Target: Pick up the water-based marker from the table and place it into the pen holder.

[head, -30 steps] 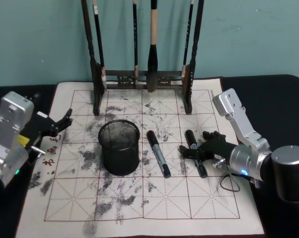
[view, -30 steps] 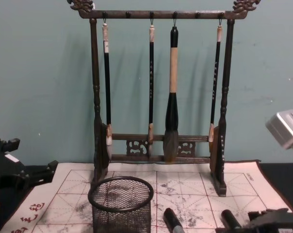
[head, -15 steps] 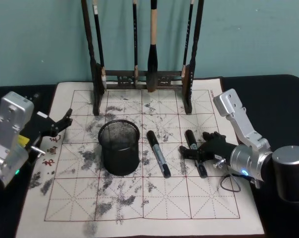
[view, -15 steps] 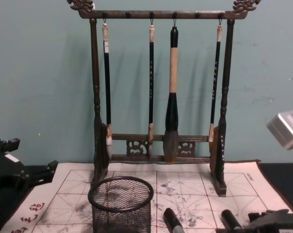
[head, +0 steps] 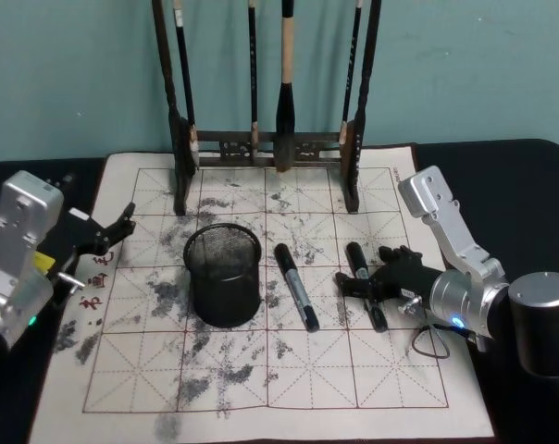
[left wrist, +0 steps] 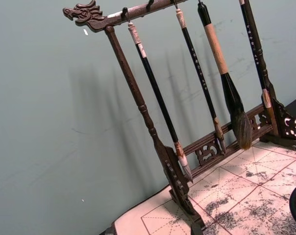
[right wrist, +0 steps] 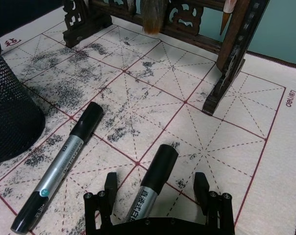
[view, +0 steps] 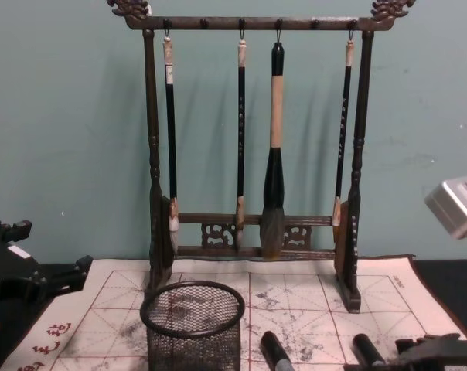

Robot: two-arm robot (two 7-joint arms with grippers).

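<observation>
The left hand (head: 113,229) hangs well to the left of the pen holder (head: 224,276), over the left edge of the mat (head: 261,388) on the black worktop (head: 529,185). I cannot tell if it is apart or together. In the chest view it sits low at the left edge (view: 63,274), clear of everything.

The pen holder stands upright on the mat, left of centre. Its thick round rim faces up, and its mesh wall shows no marker inside from the chest view (view: 193,325).

Behind the pen holder, at the far edge of the mat, stands the wooden rack (view: 151,154) with 4 brushes hanging from its top bar.

Just right of the pen holder and apart from it lies a 2nd marker (head: 296,287), flat on the mat with its black cap pointing toward the rack. In the right wrist view it lies beside the mesh wall without touching it (right wrist: 60,164).

Farther right of the pen holder lies the marker (head: 358,259), also flat and roughly parallel to the 2nd one. The right hand (head: 363,277) is down at the mat over it. Its fingers (right wrist: 110,182) are spread apart, 1 on each side of the barrel (right wrist: 155,171), with a gap showing on both sides.
</observation>
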